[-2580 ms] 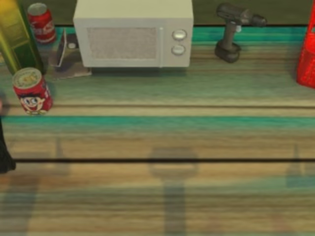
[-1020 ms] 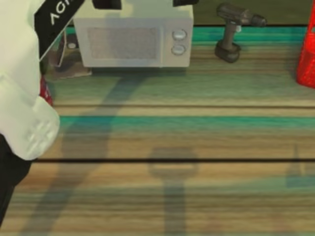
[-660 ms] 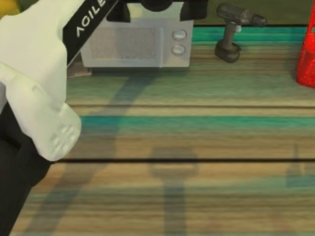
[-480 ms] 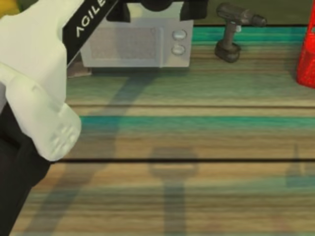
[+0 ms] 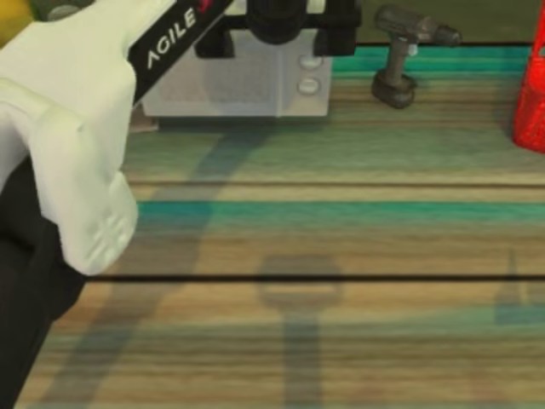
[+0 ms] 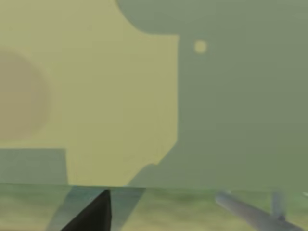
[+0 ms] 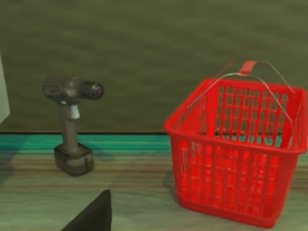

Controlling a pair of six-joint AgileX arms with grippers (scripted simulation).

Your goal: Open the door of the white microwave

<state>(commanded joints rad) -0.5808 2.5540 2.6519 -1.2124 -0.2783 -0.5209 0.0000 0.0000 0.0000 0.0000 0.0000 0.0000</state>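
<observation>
Swinging in from the left, your left arm now reaches over the boxy white microwave [image 5: 255, 89] at the table's back, its left gripper [image 5: 281, 21] above the still-closed mesh-windowed door [image 5: 221, 85]; jaw state can't be told. Grey cordless drill [image 5: 400, 51] and red plastic basket [image 5: 532, 94] stand clear right. Right gripper is unseen in the top view.

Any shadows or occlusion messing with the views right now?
Top view: the white left arm hides much of the boxy off-white microwave and casts a long diagonal shadow across the striped wooden table. Left wrist view: filled by a pale, half-shadowed surface. Right wrist view: unobstructed.
</observation>
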